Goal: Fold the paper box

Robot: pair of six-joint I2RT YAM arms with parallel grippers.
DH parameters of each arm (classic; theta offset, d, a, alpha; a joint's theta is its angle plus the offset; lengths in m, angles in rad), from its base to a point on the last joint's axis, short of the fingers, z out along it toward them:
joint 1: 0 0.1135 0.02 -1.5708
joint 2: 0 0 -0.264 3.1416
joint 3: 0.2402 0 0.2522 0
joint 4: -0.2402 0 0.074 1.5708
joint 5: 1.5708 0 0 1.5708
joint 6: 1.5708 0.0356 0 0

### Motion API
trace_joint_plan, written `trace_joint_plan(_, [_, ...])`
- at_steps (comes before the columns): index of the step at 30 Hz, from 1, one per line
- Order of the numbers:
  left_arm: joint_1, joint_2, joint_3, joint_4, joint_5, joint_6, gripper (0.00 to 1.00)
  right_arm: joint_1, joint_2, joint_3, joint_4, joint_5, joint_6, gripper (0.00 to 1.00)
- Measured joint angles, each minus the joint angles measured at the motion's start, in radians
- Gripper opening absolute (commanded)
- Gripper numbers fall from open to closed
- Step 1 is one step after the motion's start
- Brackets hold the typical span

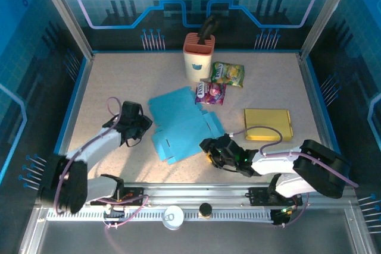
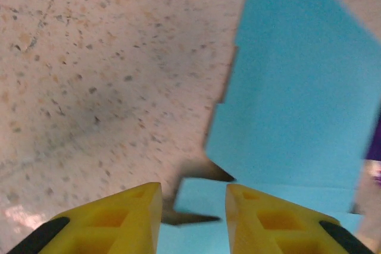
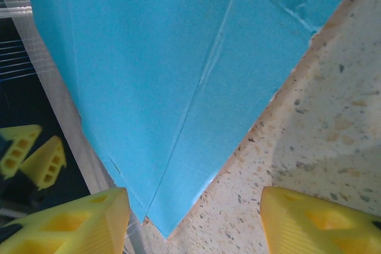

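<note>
Down on the counter [image 1: 107, 81], paper box [image 1: 181, 126] lying flat and unfolded, blue, about mid-surface. At its left edge, left gripper [image 2: 193, 191] low over the sheet, jaws narrowly apart, clamped on nothing. At the near right corner, right gripper [image 3: 193, 199] with jaws wide apart, the sheet's pointed tip between them. Further back, cream holder [image 1: 198, 60] upright, a dark handle [image 1: 208, 28] poking out of its orange top. Beside it a green packet [image 1: 228, 74] and a purple packet [image 1: 211, 93], the purple one just beside the sheet. Off right, flat gold box [image 1: 268, 124].
</note>
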Motion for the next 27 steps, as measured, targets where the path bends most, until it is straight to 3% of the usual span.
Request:
trace_joint_plan(5, [0.01,0.16,0.003,0.051,0.076,0.082,0.27,0.0,-0.005,0.011,-0.025,0.04,0.0,0.6])
trace_joint_plan(27, [-0.018,0.115,-0.064,0.144,0.103,0.088,0.2,-0.044,0.019,0.032,-0.008,0.062,-0.039,0.58])
